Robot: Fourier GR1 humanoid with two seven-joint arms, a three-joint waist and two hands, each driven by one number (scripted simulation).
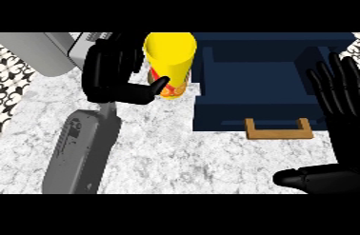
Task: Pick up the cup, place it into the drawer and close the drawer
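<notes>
A tall yellow cup (171, 55) with a red and orange pattern near its base stands upright on the marble counter, just left of the open navy drawer (260, 93). My left hand (109, 72) is against the cup's left side with its fingers bent. Its thumb (153, 89) reaches across the front of the cup's base and touches it. The drawer is pulled out, and its wooden handle (278, 129) faces me. My right hand (341, 110) rests open at the right edge, fingers up, beside the drawer's right corner.
A grey appliance (38, 53) sits at the back left, behind my left hand. A black-and-white patterned surface (10, 86) runs along the left edge. Bare marble counter (183, 158) lies in front of the drawer.
</notes>
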